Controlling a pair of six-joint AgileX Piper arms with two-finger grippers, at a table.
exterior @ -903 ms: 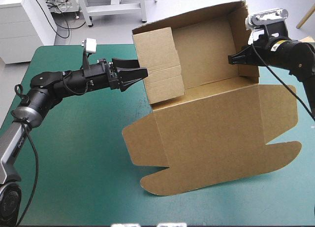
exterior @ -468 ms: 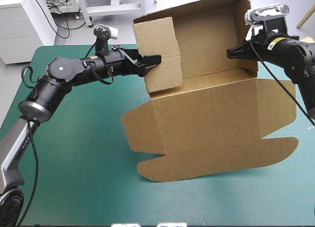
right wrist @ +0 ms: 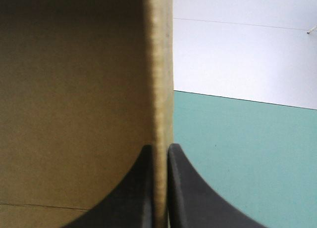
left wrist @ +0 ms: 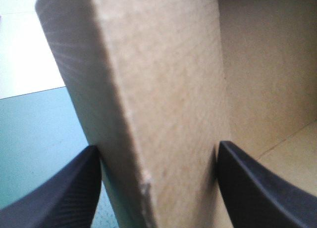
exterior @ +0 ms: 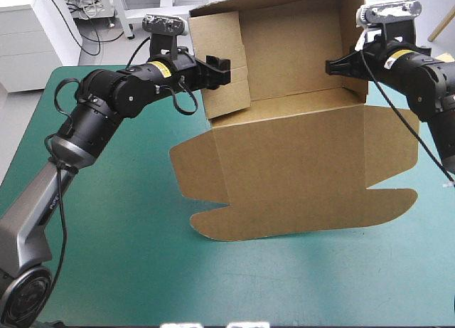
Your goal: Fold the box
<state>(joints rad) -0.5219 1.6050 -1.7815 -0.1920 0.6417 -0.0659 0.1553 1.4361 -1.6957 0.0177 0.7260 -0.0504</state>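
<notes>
brown box — end walls between both jaws

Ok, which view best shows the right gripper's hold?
Right wrist: right gripper pinches the box wall edge-on, jaws shut. High view shows it small; left wrist shows only the opposite wall.

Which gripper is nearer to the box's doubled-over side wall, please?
Left. The left gripper has its jaws astride that wall; the right gripper pinches the opposite wall.
</notes>
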